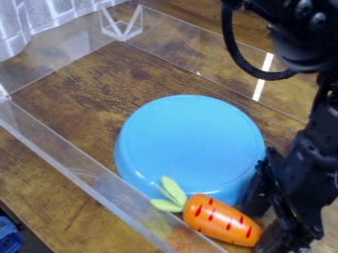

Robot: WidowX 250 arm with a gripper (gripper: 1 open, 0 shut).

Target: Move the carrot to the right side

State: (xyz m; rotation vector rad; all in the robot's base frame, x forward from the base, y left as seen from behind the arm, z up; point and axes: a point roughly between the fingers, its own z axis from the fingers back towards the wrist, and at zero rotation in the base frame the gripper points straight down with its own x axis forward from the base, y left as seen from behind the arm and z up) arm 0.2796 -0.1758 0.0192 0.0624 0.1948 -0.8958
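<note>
One carrot (222,219): orange, darker grooves, leaves toward 10 o'clock; at 5 o'clock in the view.
Blue bowl (191,144): center, just past the leaves.
Gripper (271,222): black, 4 o'clock, beside the carrot's root; finger spread cannot be told.
Clear wall (82,170): along 8 o'clock.
</note>
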